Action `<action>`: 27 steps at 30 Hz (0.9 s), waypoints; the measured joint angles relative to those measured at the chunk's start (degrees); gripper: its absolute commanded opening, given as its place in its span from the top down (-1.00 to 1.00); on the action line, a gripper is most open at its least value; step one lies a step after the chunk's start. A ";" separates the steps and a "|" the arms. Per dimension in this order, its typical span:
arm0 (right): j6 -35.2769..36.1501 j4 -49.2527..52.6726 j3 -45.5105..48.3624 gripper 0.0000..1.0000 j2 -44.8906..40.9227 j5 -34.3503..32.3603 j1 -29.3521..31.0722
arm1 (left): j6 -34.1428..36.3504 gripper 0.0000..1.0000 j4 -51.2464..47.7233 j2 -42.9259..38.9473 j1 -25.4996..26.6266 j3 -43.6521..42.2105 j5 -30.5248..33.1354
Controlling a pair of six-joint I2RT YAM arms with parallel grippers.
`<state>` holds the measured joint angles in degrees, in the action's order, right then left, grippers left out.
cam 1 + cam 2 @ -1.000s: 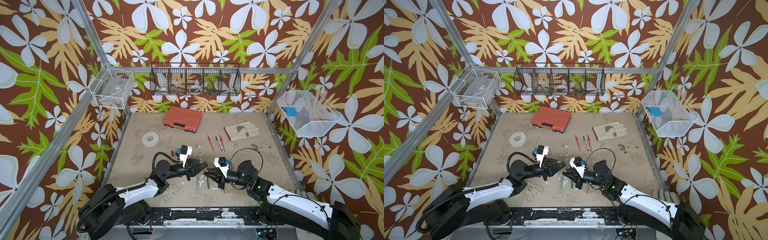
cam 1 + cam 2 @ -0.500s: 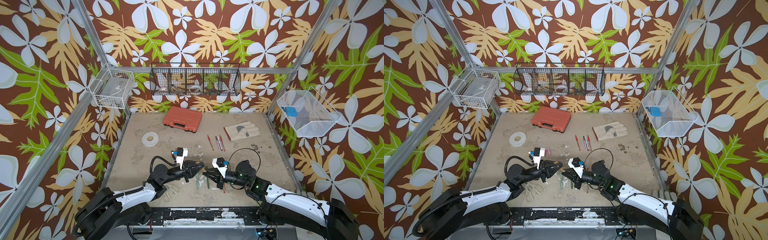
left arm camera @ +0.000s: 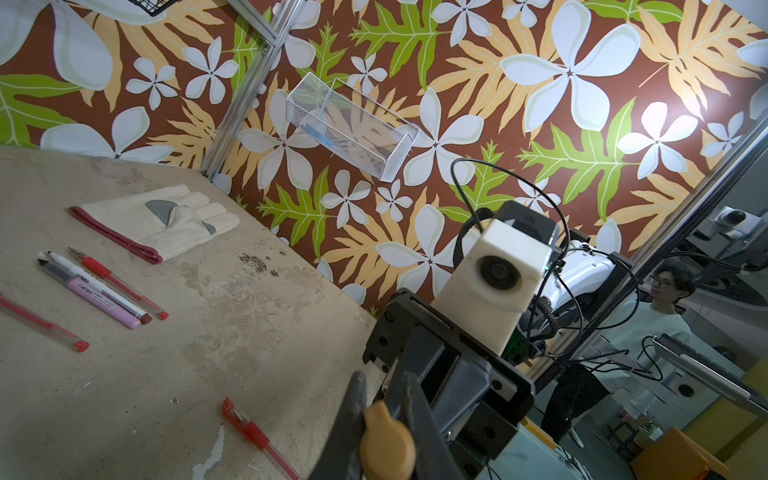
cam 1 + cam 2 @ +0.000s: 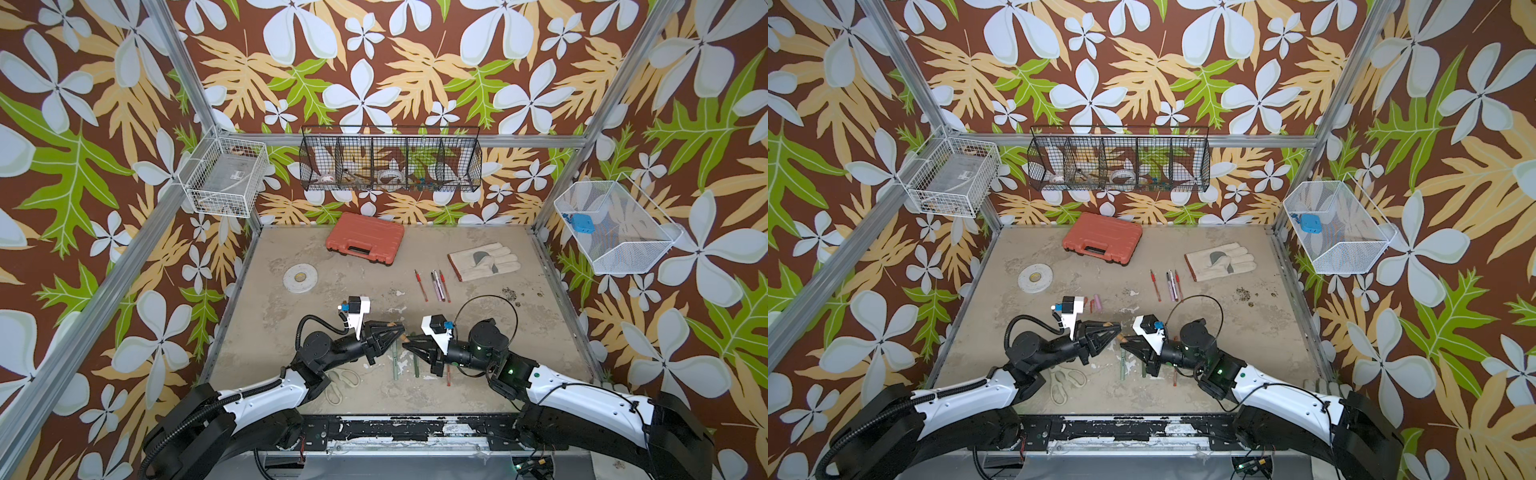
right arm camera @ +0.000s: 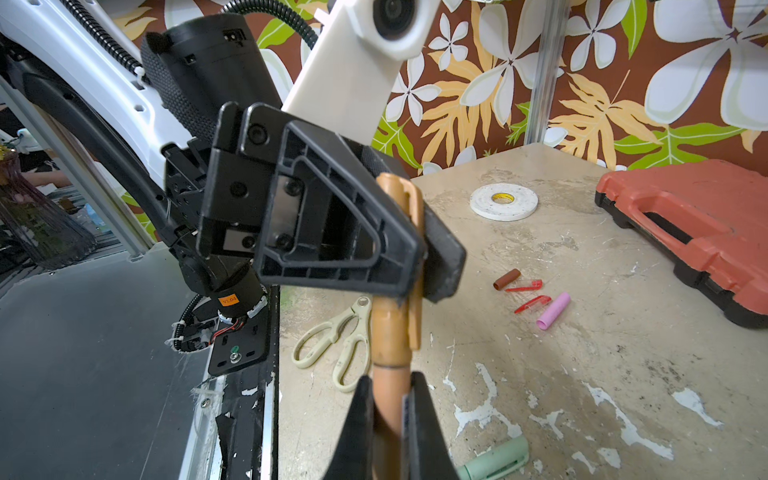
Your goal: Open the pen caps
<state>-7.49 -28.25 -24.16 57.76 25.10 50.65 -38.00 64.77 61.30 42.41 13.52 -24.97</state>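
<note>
A gold pen spans the gap between my two grippers, above the front middle of the table. My left gripper point(image 4: 400, 329) point(image 3: 383, 386) is shut on its gold pen cap point(image 3: 386, 440) point(image 5: 395, 324), clip side showing. My right gripper point(image 4: 405, 343) point(image 5: 388, 386) is shut on the pen body point(image 5: 388, 409), just below the cap's rim, which still meets the body. Loose pen caps lie on the table: brown point(image 5: 507, 279), pink point(image 5: 553, 311) point(image 4: 1098, 299), and two red.
White-handled scissors point(image 4: 343, 380) lie under the left arm. Two green pens point(image 4: 395, 362) and a red pen point(image 3: 257, 434) lie below the grippers. Farther back are more pens point(image 4: 434, 284), a glove point(image 4: 484, 262), an orange case point(image 4: 365, 239) and a tape roll point(image 4: 300, 277).
The left arm has drawn slightly to the left and the right gripper has followed a little. Both grips on the gold pen are unchanged.
</note>
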 measured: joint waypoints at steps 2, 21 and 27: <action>0.04 -0.11 -0.42 1.00 0.81 0.11 0.04 | 0.02 1.00 -1.36 -0.85 -0.04 0.02 0.76; 0.22 0.61 -3.30 1.00 7.19 -2.38 0.92 | -0.92 1.00 -7.04 -0.76 -2.29 1.16 1.97; 0.20 0.20 -3.37 1.00 7.41 -2.75 1.11 | -2.47 1.00 -7.04 -0.98 -3.65 0.92 0.46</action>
<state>-7.29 -28.05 -27.53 65.17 22.35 51.77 -40.47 57.74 60.31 38.76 14.44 -24.51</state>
